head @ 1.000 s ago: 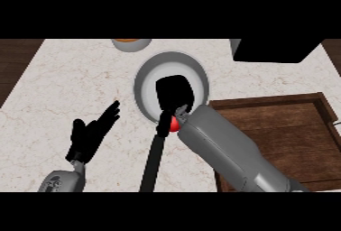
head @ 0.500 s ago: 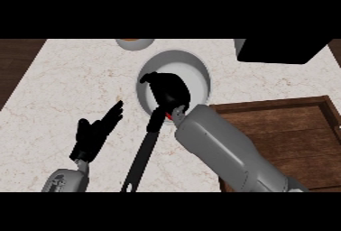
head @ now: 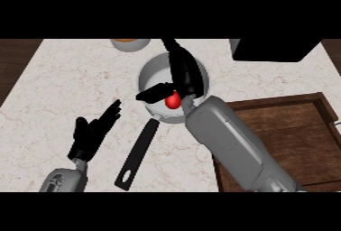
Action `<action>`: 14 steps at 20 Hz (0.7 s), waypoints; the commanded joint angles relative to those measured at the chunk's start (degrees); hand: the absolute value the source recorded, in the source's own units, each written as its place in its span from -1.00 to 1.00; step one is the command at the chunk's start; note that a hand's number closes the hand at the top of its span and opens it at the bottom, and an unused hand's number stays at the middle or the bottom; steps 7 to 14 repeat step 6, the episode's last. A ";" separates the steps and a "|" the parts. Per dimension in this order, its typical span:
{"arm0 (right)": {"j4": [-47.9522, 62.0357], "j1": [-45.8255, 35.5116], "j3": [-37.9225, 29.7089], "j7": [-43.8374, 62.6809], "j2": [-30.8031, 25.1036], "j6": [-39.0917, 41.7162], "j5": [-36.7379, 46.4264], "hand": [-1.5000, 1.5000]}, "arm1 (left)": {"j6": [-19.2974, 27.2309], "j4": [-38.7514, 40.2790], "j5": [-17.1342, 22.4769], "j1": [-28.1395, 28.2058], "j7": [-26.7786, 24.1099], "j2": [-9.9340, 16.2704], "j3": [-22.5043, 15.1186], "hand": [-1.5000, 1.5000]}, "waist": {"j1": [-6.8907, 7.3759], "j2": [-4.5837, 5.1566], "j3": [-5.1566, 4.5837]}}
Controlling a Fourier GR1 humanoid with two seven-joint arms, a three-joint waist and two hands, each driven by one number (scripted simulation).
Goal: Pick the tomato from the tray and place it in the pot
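The red tomato [head: 173, 101] shows inside the grey pot [head: 152, 74], just under the palm of my right hand [head: 184, 76]. That hand hangs over the pot with its fingers straight, pointing to the far rim, and its thumb out to the left; nothing is curled round the tomato. The pot's black handle [head: 135, 155] runs down-left over the counter. The wooden tray [head: 290, 131] lies at the right, partly hidden by my right forearm. My left hand [head: 92, 133] rests open on the counter, left of the handle.
A grey bowl with something orange in it stands at the counter's far edge, behind the pot. A black box [head: 273, 48] sits at the far right. Dark wood borders the marble counter [head: 60, 90] at the left.
My right hand has gone from curled round the tomato to straight fingers stretched over the pot. More of the tomato now shows below the palm. The left hand has hardly moved.
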 commanded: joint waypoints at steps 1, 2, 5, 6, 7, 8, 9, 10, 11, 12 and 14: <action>-3.99 4.73 -3.59 -5.44 0.00 -7.81 -2.68 -1.00 | 1.97 -1.11 -2.05 2.70 -1.81 -1.29 -1.39 0.00 | -1.34 -0.33 0.00; -1.71 3.37 -7.21 -7.15 -0.32 -5.23 -3.45 -1.00 | 0.16 -1.70 0.00 1.88 -0.04 0.38 0.46 0.00 | -1.33 -0.24 -0.02; -3.65 5.81 -11.48 -12.51 -2.79 -2.10 -7.47 -1.00 | -0.16 -2.44 0.50 2.36 0.51 0.92 1.36 0.00 | -1.50 -0.28 -0.02; -8.33 8.04 -11.81 -11.89 -5.11 0.94 -9.01 -1.00 | -1.57 -0.56 1.36 1.41 -0.09 2.03 2.60 0.00 | -2.03 -0.38 -0.03; -8.33 8.04 -11.81 -11.89 -5.11 0.94 -9.01 -1.00 | -1.57 -0.56 1.36 1.41 -0.09 2.03 2.60 0.00 | -2.03 -0.38 -0.03; -8.33 8.04 -11.81 -11.89 -5.11 0.94 -9.01 -1.00 | -1.57 -0.56 1.36 1.41 -0.09 2.03 2.60 0.00 | -2.03 -0.38 -0.03; -8.33 8.04 -11.81 -11.89 -5.11 0.94 -9.01 -1.00 | -1.57 -0.56 1.36 1.41 -0.09 2.03 2.60 0.00 | -2.03 -0.38 -0.03; -8.33 8.04 -11.81 -11.89 -5.11 0.94 -9.01 -1.00 | -1.57 -0.56 1.36 1.41 -0.09 2.03 2.60 0.00 | -2.03 -0.38 -0.03; -8.33 8.04 -11.81 -11.89 -5.11 0.94 -9.01 -1.00 | -1.57 -0.56 1.36 1.41 -0.09 2.03 2.60 0.00 | -2.03 -0.38 -0.03; -8.33 8.04 -11.81 -11.89 -5.11 0.94 -9.01 -1.00 | -1.57 -0.56 1.36 1.41 -0.09 2.03 2.60 0.00 | -2.03 -0.38 -0.03; -8.33 8.04 -11.81 -11.89 -5.11 0.94 -9.01 -1.00 | -1.57 -0.56 1.36 1.41 -0.09 2.03 2.60 0.00 | -2.03 -0.38 -0.03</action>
